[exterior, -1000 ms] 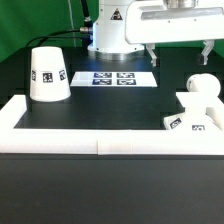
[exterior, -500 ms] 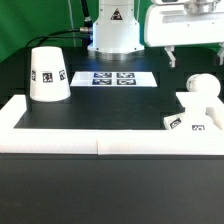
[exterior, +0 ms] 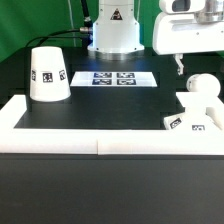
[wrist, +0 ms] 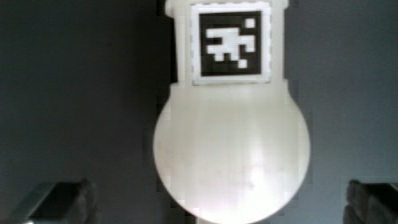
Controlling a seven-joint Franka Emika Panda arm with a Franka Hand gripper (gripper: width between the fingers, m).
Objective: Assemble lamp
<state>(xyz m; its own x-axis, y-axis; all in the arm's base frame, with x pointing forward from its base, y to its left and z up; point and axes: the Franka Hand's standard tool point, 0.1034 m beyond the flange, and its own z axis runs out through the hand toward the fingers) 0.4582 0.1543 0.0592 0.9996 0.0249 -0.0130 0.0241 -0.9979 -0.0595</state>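
- Base (exterior: 190, 122) tucked by the white wall (exterior: 100, 140) at the exterior view's right, likely braced there for assembly.
- Bulb (exterior: 200, 88) stands on it; how deeply it is seated is unclear.
- Gripper (wrist: 212, 200) hovers above, its 2 fingers apart, straddling the bulb; partly cut off in the exterior view.
- Shade (exterior: 46, 75) stands well apart at the exterior view's left.

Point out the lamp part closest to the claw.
The bulb, directly under the open claw, beside the base; the shade stands far off on the exterior view's left.
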